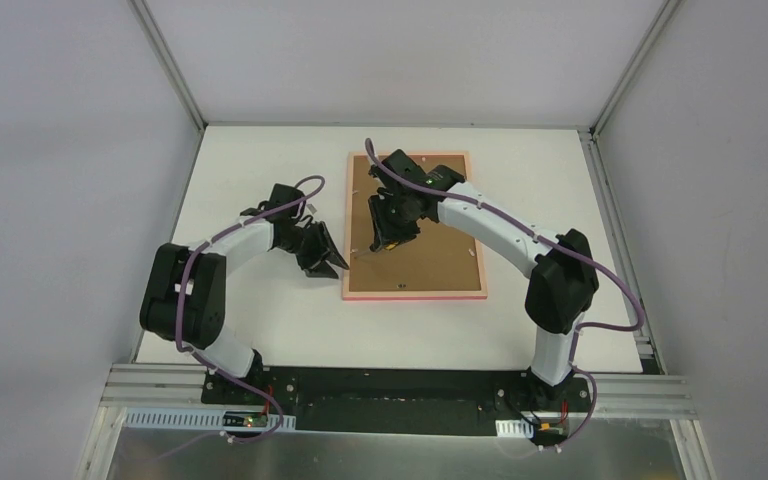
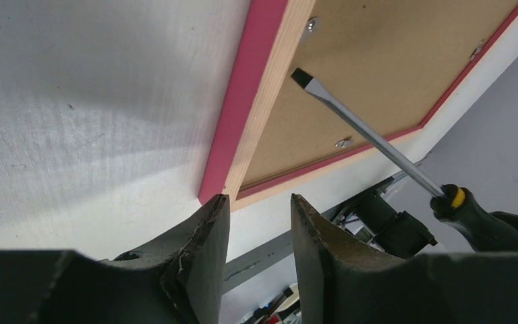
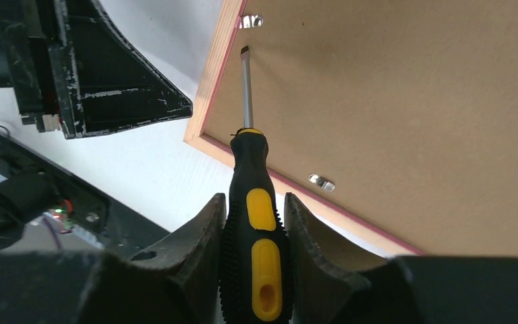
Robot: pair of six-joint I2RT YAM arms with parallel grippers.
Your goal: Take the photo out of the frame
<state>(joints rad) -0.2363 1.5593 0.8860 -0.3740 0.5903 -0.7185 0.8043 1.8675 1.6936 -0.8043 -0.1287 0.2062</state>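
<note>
Frame (image 1: 415, 296) lies face down on the surface (image 1: 260, 330), centre of the top view, brown back board (image 1: 440, 250) up. Photo not out yet, its picture side hidden underneath. Metal tabs (image 3: 322, 181) seem in place, so prying remains. Right fingers (image 3: 195, 229) clamp a screwdriver (image 3: 256, 270), tip near the lower-left tab. Left fingers (image 2: 206, 229) are partly apart and empty, beside the frame's left edge.

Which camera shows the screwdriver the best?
The right wrist view. There the screwdriver shows nearly whole, from black-and-yellow handle to flat tip, gripped in the right hand. The left wrist view shows its shaft, tip and part of the handle. From the top, the arm hides most of it.
</note>
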